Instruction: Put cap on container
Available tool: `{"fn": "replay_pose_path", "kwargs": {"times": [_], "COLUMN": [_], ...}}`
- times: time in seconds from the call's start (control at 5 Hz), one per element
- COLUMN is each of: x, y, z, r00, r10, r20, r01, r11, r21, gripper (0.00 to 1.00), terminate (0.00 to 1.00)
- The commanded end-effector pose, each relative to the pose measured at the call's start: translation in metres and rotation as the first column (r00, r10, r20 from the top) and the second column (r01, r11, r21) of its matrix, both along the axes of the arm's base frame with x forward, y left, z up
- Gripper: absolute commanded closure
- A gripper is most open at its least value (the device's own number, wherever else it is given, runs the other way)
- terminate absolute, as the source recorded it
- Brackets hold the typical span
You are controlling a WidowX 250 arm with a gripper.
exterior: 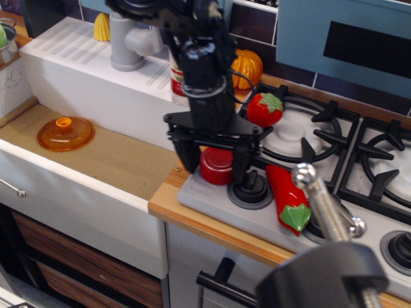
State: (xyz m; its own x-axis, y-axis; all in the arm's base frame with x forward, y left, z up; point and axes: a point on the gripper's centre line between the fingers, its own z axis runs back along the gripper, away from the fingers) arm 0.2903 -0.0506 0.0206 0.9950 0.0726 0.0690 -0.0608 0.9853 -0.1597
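The red cap (216, 165) sits flat on the grey front panel of the toy stove, at the counter's left end. My gripper (214, 171) has come down over it, open, with one finger (187, 156) to the cap's left and the other to its right; a small gap shows on the left side only. The container (175, 76), a clear jar with a red label band, stands on the white ledge behind the sink, mostly hidden by my arm.
An orange domed lid (65, 133) lies in the sink. A grey faucet (126, 37) stands behind it. A black knob (250, 187), a red pepper (288, 198), a tomato toy (264, 109) and a pumpkin (249, 66) crowd the stove. A clamp (327, 253) fills the lower right.
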Motion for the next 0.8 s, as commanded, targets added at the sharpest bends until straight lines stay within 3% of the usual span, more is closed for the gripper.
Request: {"fn": "replay_pose_path", "kwargs": {"times": [0.0, 0.2, 0.4, 0.6], "x": [0.007, 0.006, 0.012, 0.035], "y": [-0.004, -0.012, -0.005, 0.006], "z": [-0.002, 0.007, 0.034, 0.076], "r00": [0.995, 0.993, 0.994, 0.995], "r10": [0.025, 0.064, 0.069, 0.091], "r20": [0.094, 0.096, 0.08, 0.029], "r01": [-0.028, -0.069, -0.073, -0.092], "r11": [0.999, 0.996, 0.997, 0.995], "r21": [0.029, 0.05, 0.038, 0.046], "gripper": [0.0, 1.0, 1.0, 1.0], "terminate": [0.0, 0.0, 0.0, 0.0]}}
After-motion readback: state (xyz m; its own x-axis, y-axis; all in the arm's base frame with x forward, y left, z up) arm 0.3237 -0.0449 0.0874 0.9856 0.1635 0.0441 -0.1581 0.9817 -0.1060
